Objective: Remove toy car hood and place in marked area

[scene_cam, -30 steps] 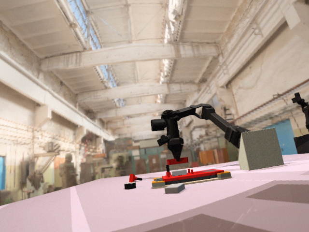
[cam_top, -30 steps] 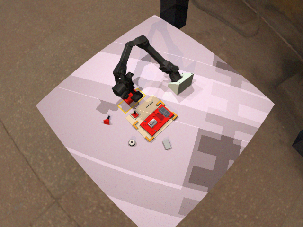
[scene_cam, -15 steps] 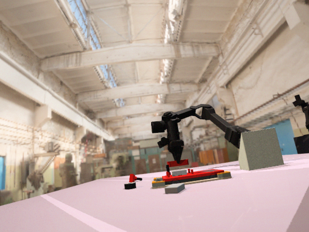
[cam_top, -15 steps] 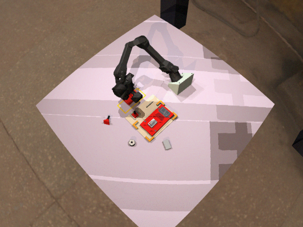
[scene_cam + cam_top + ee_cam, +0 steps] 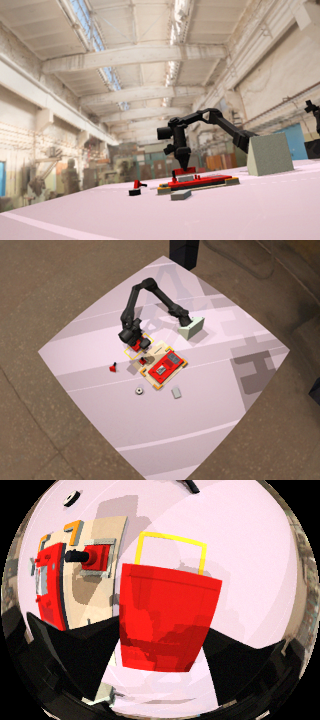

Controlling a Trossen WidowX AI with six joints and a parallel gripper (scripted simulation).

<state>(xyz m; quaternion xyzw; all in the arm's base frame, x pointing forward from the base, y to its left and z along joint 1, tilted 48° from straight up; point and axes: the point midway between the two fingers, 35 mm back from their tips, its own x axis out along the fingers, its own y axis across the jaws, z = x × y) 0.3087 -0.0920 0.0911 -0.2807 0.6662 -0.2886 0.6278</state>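
Observation:
The hood (image 5: 136,346) (image 5: 178,171) (image 5: 170,615) is a flat red panel. My gripper (image 5: 138,343) (image 5: 184,169) (image 5: 163,626) is shut on it, with one finger on each side. The hood is low over the marked area, a yellow outline (image 5: 128,355) (image 5: 174,538), and hides part of it. Whether the hood touches the table cannot be told. The red toy car (image 5: 169,371) (image 5: 217,178) (image 5: 54,590) lies on a beige board beside the marked area.
A red block with a black knob (image 5: 142,360) (image 5: 100,557) stands on the board, near the outline. A red piece with a black stem (image 5: 112,368) (image 5: 136,184), a wheel (image 5: 139,389) (image 5: 134,192) and a grey block (image 5: 176,392) (image 5: 180,195) lie around. A pale green wedge (image 5: 192,329) (image 5: 271,155) stands by the arm's base.

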